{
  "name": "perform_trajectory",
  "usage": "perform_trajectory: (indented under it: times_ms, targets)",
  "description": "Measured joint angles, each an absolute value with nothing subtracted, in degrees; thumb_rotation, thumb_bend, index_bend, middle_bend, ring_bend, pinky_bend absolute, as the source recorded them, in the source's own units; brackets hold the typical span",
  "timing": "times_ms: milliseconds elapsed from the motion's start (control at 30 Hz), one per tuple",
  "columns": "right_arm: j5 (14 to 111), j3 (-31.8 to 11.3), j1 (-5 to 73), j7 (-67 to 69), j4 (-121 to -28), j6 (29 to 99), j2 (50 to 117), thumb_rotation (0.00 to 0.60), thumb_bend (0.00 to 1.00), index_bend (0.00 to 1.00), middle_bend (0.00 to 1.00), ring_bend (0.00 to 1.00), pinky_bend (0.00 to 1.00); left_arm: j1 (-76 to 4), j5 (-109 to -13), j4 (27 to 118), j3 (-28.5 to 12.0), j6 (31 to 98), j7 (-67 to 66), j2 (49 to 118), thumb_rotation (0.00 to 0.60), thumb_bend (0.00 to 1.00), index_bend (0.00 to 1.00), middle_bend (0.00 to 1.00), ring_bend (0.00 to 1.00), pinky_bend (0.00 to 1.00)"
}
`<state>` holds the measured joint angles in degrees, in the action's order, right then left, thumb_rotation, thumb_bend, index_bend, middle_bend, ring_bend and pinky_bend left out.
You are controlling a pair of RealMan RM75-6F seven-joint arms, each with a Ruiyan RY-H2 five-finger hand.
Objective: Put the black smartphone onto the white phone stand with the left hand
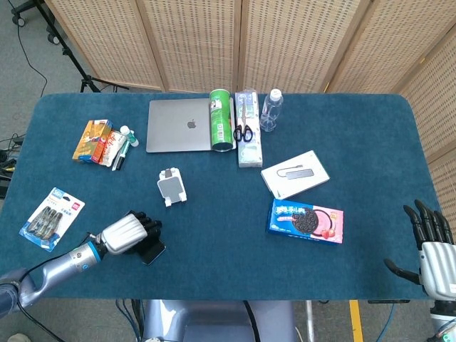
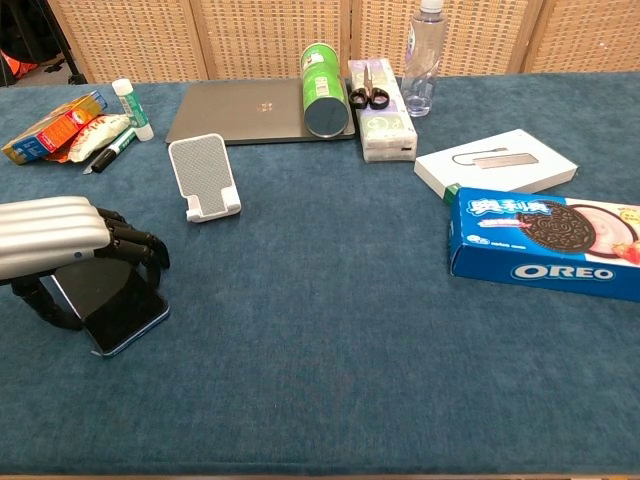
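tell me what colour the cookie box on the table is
The Oreo box is blue, with a pink patch at its right end; the chest view shows it best.

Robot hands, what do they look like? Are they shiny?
Yes! The left hand has a ribbed, shiny silver back and black fingers, on a silver-grey arm with a blue ring. The right hand has black fingers and a whitish-silver back.
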<state>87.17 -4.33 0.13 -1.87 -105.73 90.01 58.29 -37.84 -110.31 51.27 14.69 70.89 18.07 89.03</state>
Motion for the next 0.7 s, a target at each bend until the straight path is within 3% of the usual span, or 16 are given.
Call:
perform_trajectory:
  times_ms: [433, 700]
  targets:
    - [87.44, -4.32, -0.10, -0.80, -106.07, 90.44, 57.72, 0.600, 0.00, 0.00, 0.00, 0.00, 0.00, -38.85, -111.05, 56.63, 11.91, 75.73, 8.48, 84.98, 0.600, 0.23, 0.56, 0.48, 0.42, 0.36]
    - [88.16, -4.14, -0.37, 1.15, -106.37, 90.82, 56.82, 0.600, 0.00, 0.00, 0.00, 0.00, 0.00, -40.93, -112.48, 64.03, 8.01, 77.66, -6.38, 80.20, 0.600, 0.20, 0.56, 0.48, 0.42, 0.36]
